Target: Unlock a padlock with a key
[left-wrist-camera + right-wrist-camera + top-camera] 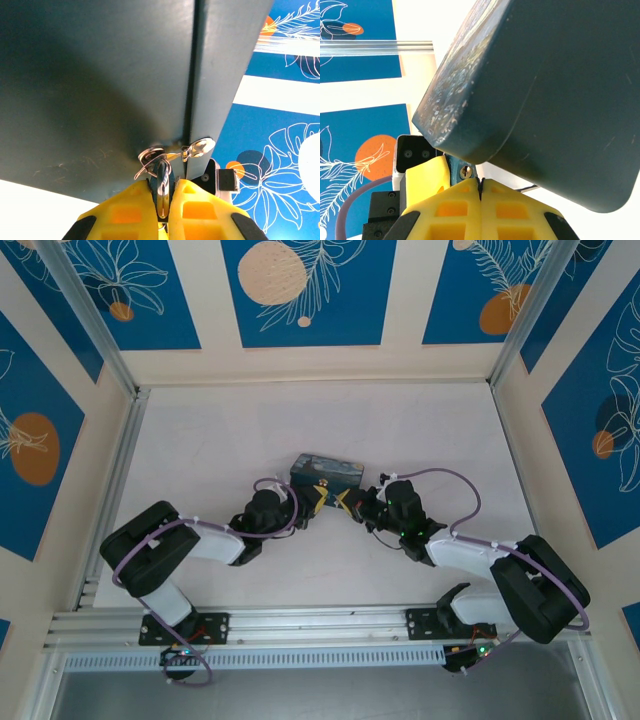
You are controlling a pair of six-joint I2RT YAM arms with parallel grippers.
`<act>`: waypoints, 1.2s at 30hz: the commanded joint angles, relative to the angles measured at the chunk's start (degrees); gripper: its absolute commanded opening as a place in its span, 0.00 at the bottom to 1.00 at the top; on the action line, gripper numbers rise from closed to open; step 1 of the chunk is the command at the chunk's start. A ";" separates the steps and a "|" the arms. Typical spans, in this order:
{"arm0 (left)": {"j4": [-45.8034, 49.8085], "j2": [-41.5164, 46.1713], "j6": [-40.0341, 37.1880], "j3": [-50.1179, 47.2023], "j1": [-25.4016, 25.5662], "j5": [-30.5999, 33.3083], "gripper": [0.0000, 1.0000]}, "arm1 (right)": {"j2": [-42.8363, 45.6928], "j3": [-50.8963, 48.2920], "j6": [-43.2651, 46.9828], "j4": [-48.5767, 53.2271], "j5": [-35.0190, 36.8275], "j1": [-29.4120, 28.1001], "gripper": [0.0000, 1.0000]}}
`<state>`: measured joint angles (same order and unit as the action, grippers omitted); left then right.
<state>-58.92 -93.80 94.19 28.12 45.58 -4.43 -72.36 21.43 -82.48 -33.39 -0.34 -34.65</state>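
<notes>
Clamped by the right gripper, the key is held at the tin; the padlock is pinched by the left gripper.

Both arms were bent at the elbow, with the elbows turned outward and the forearms reaching inward to the middle of the table. The left arm came from the left side and the right arm from the right side, so the two wrists pointed at each other. The left gripper and the right gripper stood tip to tip, very near but apart. In the left wrist view, the yellow fingers of the left gripper were pressed on the padlock. The right gripper had its jaws fully together, with only the thin edge of the key pinched between the tips
</notes>
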 commanded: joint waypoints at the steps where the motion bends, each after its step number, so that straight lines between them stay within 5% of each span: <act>1: -1.59 0.42 -0.02 0.43 -0.36 -0.50 0.00 | -0.42 2.23 1.25 -1.44 0.17 -0.81 0.00; 36: -1.28 -0.24 -0.36 -0.08 -0.36 -0.50 0.00 | 1.86 2.13 2.23 1.09 0.51 -0.85 0.00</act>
<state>-58.94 -93.82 94.17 28.12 45.50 -4.45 -71.50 21.76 -81.78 -32.05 -0.16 -34.92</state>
